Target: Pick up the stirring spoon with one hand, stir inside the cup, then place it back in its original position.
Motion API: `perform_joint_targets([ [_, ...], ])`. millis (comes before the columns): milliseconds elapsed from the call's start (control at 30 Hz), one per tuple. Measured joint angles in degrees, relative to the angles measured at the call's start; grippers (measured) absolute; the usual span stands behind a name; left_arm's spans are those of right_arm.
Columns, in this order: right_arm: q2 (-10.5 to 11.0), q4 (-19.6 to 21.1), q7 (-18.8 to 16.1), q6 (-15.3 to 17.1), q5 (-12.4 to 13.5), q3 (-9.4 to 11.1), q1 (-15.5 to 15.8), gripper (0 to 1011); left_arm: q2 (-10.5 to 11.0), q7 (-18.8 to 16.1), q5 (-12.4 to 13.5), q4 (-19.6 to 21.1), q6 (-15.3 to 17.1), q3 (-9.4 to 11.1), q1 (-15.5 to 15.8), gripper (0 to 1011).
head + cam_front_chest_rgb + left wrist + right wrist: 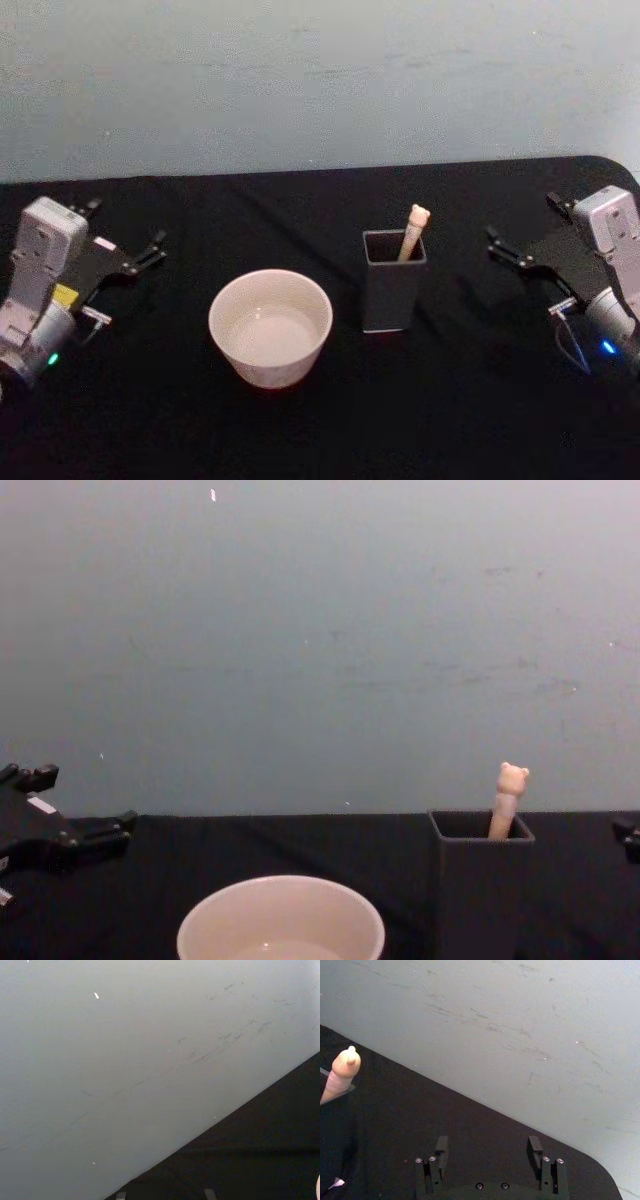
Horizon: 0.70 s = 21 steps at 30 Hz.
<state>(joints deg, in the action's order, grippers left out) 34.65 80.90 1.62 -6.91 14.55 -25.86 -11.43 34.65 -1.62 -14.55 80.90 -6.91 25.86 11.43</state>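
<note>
1. Sitting nearest on the black desk [320, 430], the pinkish-beige cup [270, 327] stands upright.
2. Just right of it stands the dark grey square holder [393, 280], with the stirring spoon [414, 232] inside and its bear head above the rim.
3. The right tool [522, 217] hovers right of the holder, well apart from the spoon, fingers spread. The left tool [125, 222] sits left of the cup, fingers likewise apart.
4. A scuffed grey wall [320, 80] rises behind the desk.

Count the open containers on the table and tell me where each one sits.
2. The cup sits left of centre on the black table. The dark grey holder stands just to its right, with the stirring spoon standing in it. None seems hidden.
</note>
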Motion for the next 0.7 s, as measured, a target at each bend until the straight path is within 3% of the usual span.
perform_joint_targets([
  [267,-0.1,1.0,-1.6,0.0,1.1,1.4,0.9,1002,0.0,0.0,0.0,0.0,0.0,0.0,0.0,1001],
  [433,0.2,3.4,-4.7,0.1,4.7,3.7,2.4,1002,0.0,0.0,0.0,0.0,0.0,0.0,0.0,1001],
  [700,1.0,7.9,-12.1,2.3,12.8,6.9,5.1,1002,0.0,0.0,0.0,0.0,0.0,0.0,0.0,1001],
])
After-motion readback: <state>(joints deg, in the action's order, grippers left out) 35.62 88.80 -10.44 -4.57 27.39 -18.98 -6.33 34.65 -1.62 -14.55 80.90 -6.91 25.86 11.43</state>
